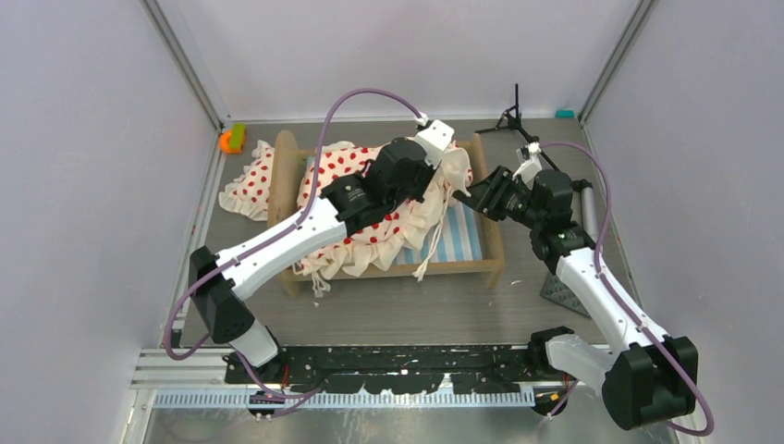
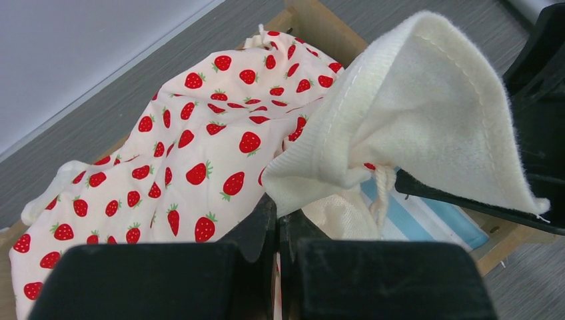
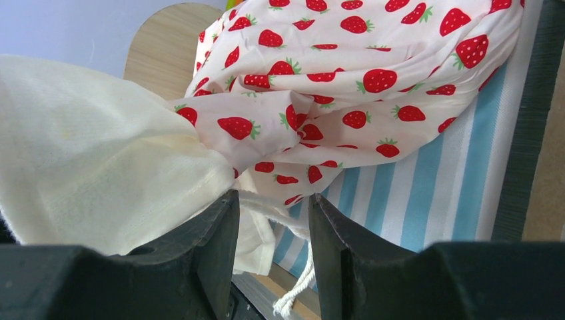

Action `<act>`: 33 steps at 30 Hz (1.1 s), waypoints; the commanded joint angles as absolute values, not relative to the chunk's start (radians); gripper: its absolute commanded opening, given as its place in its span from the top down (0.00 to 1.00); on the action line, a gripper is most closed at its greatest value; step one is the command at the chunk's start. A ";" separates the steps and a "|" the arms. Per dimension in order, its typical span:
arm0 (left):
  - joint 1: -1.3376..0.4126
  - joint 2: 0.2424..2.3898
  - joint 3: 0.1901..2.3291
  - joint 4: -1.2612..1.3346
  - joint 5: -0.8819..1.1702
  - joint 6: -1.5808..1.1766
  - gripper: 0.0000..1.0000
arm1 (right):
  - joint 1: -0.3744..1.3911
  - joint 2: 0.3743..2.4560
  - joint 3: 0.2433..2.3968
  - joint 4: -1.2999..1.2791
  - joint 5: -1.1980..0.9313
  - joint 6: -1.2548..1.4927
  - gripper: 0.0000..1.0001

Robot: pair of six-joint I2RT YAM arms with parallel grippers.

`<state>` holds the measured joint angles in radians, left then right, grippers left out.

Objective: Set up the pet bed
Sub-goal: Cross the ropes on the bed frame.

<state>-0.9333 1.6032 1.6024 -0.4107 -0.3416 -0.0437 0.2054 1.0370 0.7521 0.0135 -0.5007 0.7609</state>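
The pet bed (image 1: 495, 242) is a light-wood frame with a blue-white striped mattress (image 1: 460, 237). Cream bedding printed with red fruit (image 1: 347, 166) lies heaped over most of it and a matching pillow lies past the left end board (image 1: 283, 174). My left gripper (image 2: 280, 215) is shut on a fold of the bedding's plain cream underside (image 2: 420, 107), lifted above the mattress (image 2: 426, 223). Close to its right, my right gripper (image 3: 270, 203) is open. A white cord (image 3: 293, 217) and the cloth edge pass between its fingers without being clamped. The striped mattress (image 3: 426, 193) lies bare beyond them.
An orange and green toy (image 1: 231, 139) lies at the back left by the wall. A black tripod stand (image 1: 513, 116) and a small teal thing (image 1: 564, 113) stand at the back right. A dark studded mat (image 1: 562, 292) lies right of the bed, beside my right arm.
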 commanded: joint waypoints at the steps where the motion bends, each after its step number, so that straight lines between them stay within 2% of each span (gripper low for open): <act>1: -0.925 1.568 1.644 -0.398 -0.332 -0.031 1.00 | 0.204 1.060 0.746 0.115 -0.532 0.780 0.52; 11: -0.914 1.571 1.643 -0.399 -0.326 -0.032 1.00 | 0.232 1.100 0.720 0.167 -0.590 0.772 0.52; 25: -0.905 1.554 1.667 -0.414 -0.315 -0.029 1.00 | 0.267 1.117 0.662 0.147 -0.462 0.710 0.53; 33: -0.904 1.552 1.681 -0.423 -0.311 -0.027 1.00 | 0.305 1.134 0.644 0.188 -0.516 0.634 0.53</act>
